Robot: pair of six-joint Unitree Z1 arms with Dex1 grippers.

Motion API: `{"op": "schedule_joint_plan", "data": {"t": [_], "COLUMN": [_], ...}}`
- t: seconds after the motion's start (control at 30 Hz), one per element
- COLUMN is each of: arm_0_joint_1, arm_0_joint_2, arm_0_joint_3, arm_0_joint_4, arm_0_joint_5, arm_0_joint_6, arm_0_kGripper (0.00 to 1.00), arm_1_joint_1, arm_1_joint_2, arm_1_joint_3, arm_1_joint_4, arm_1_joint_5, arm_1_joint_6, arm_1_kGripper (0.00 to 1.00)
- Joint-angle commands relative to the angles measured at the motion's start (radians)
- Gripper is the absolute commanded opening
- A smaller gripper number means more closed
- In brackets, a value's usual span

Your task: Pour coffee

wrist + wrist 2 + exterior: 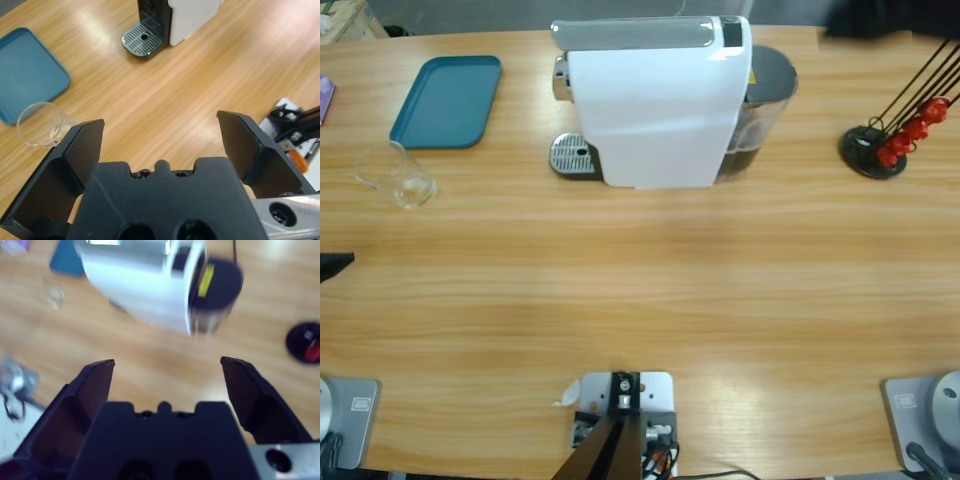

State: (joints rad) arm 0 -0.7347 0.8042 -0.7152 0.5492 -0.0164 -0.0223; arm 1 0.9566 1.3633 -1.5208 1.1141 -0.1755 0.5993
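Both of your grippers hang released over the table (650, 290), holding nothing.

Your left gripper (159, 145) has its fingers (82, 150) spread wide, and past them a clear glass (39, 125) stands upright on the wood, just beside the near corner of the teal tray (27, 70). You can see straight through the glass to the table; no dark coffee shows in it. In the high view the glass (405, 180) sits just below the tray (448, 100), well apart from the white coffee machine (655, 100), whose round metal drip grate (572, 155) is bare. Your right gripper (167, 377) is likewise spread, looking down on the machine (140, 285). A black rack with red pods (900, 140) stands at the table's far right.
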Motion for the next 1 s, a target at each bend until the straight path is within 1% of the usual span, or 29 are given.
{"op": "schedule_joint_plan", "data": {"t": [0.03,0.13,0.23,0.27,0.33,0.4,0.47,0.53,0.7,0.8,0.87,0.93,1.0], "arm_0_joint_1": [-0.008,-0.007,0.026,0.038,0.049,0.106,0.162,0.197,0.363,0.444,0.457,0.466,0.469], "arm_0_joint_2": [0.164,0.166,0.191,0.194,0.194,0.188,0.171,0.174,0.264,0.298,0.290,0.324,0.354], "arm_0_joint_3": [-0.094,-0.107,-0.170,-0.173,-0.167,-0.160,-0.118,-0.063,-0.099,-0.093,-0.046,0.041,0.107], "arm_0_joint_4": [0.109,0.145,0.273,0.295,0.334,0.335,0.247,0.157,0.147,0.075,-0.022,-0.140,-0.219], "arm_0_joint_5": [-0.021,-0.014,0.014,0.031,0.136,0.196,0.198,0.188,0.176,0.175,0.112,0.003,-0.018], "arm_0_joint_6": [-0.103,-0.154,-0.208,-0.218,-0.218,-0.216,-0.202,-0.158,-0.009,0.049,0.094,0.171,0.202], "arm_0_kGripper": [0.996,0.996,0.996,0.996,0.996,0.996,0.996,0.997,0.999,0.998,1.000,1.000,1.000], "arm_1_joint_1": [-0.028,-0.043,-0.045,-0.045,-0.045,-0.048,-0.050,-0.052,-0.104,-0.130,-0.131,-0.132,-0.133], "arm_1_joint_2": [-0.073,-0.075,-0.075,-0.075,-0.072,-0.074,-0.084,-0.090,-0.083,-0.064,-0.047,-0.034,-0.024], "arm_1_joint_3": [0.205,0.235,0.249,0.250,0.258,0.274,0.292,0.306,0.313,0.313,0.320,0.329,0.333], "arm_1_joint_4": [0.045,0.058,0.057,0.056,0.055,0.055,0.055,0.055,0.046,0.035,0.027,0.020,0.015], "arm_1_joint_5": [0.047,0.049,0.050,0.049,0.048,0.047,0.049,0.048,0.050,0.059,0.067,0.074,0.073], "arm_1_joint_6": [-0.107,-0.142,-0.149,-0.151,-0.162,-0.174,-0.174,-0.175,-0.218,-0.234,-0.243,-0.248,-0.252], "arm_1_kGripper": [0.945,0.944,0.945,0.945,0.945,0.943,0.941,0.941,0.941,0.941,0.941,0.941,0.941]}}
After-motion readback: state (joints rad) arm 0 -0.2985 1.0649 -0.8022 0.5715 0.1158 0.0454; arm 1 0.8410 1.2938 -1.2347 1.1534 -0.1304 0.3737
